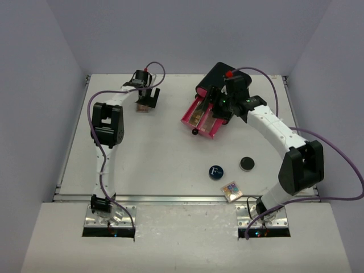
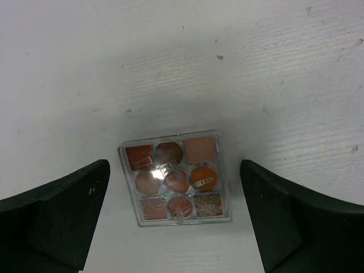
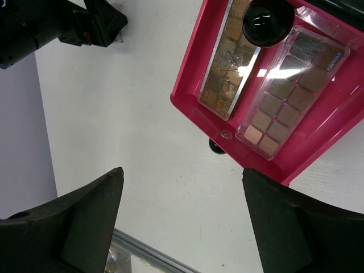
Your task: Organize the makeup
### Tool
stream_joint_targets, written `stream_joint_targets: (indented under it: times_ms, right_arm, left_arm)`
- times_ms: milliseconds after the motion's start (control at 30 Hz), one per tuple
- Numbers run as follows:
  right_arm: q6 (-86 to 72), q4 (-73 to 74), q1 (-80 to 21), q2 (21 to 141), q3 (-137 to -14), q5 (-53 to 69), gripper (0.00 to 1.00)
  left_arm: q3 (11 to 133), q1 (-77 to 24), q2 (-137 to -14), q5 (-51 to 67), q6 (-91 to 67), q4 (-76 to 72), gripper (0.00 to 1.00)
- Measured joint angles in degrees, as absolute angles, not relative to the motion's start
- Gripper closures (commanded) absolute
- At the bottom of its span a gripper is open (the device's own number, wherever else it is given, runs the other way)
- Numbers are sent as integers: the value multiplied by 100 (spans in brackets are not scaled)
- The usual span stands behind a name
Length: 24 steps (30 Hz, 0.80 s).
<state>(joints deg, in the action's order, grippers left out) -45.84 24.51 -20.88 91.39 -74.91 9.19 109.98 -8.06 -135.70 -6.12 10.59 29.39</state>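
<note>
A: Where does the pink drawer (image 1: 200, 118) stand?

B: Pulled out of the black box (image 1: 219, 75), at the far side of the desk (image 1: 170, 153). I'll place everything else from that drawer.

A: What lies in it?

B: A long gold-brown palette (image 3: 227, 62) and, right beside it, a long beige palette (image 3: 287, 91) with square pans. The round black knob of the closed upper drawer sits over their ends nearest the box.

A: And the right tool (image 3: 182, 182)?

B: It hangs over the drawer. It is released, with its fingers spread wide and only bare desk showing between them.

A: The left tool (image 1: 149, 98)?

B: Well to the left of the drawer, at about the same depth on the desk. It too is released, fingers wide apart. A small orange palette (image 2: 174, 177) in a clear square case lies flat on the desk between them. There is a gap on each side, so neither finger touches it.

A: Anything loose?

B: Three pieces, all on the near side of the drawer. The blue compact (image 1: 215, 171) with a white F is closest to it. The small black compact (image 1: 246, 164) lies just to the right of that one. The multicoloured palette (image 1: 232, 191) is farthest from the drawer, near the desk's front edge.
</note>
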Motion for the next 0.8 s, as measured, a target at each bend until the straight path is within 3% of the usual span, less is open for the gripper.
stream_joint_targets:
  times_ms: [167,267,333,367,800]
  right_arm:
    - [-4498,2450,-2088,8914,-7464,887,16]
    - [-4475,2447,-2091,8771,-7405,790,15]
    - [-4463,2449,-2091,8644,-7323,726,15]
    - [-4458,2449,-2091,8579,-7282,693,15]
    - [-4237,2404,-1974,7893,-6750,305,11]
  left_arm:
    - [10848,-740,-13522,-228,874,2854,37]
    - [10807,-706,-13493,-10,826,2856,63]
    - [10729,-702,-13445,36,808,2836,91]
    - [10678,-701,-13413,65,809,2808,97]
    - [10092,-776,-12397,977,565,3263,100]
